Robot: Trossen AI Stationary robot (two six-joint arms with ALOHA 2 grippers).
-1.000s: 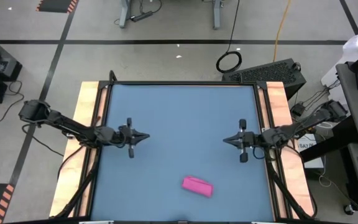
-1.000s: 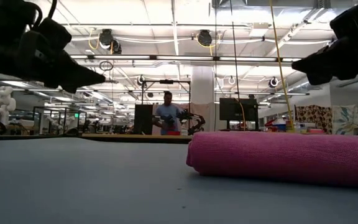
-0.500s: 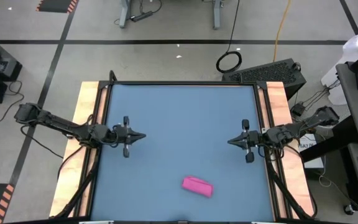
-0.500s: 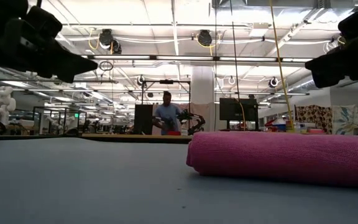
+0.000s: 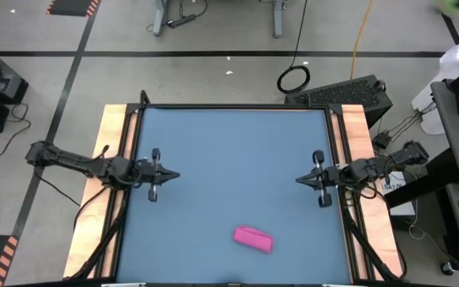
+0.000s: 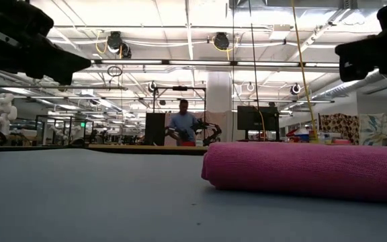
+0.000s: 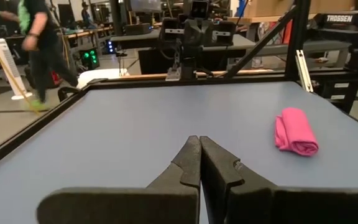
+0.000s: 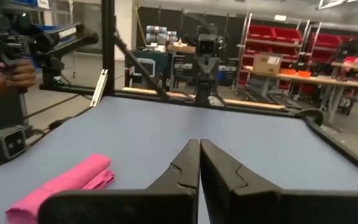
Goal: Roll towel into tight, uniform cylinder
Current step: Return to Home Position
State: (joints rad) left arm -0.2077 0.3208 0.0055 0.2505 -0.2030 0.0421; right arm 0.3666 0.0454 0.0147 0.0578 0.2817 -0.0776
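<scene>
The cylinder (image 5: 253,238) lies flat, long axis nearly left-right, slightly slanted.

High cam: overhead, straight down, whole table (image 5: 229,143) in frame, far above the cylinder (image 5: 253,238). Low cam: table-top height, level, right up against the cylinder, room behind it. Left wrist cam: looks past the left gripper (image 7: 199,140) across the table, cylinder off to one side. Right wrist cam: past the right gripper (image 8: 199,143), facing the opposite way, cylinder nearer. All four views share the cylinder.
</scene>
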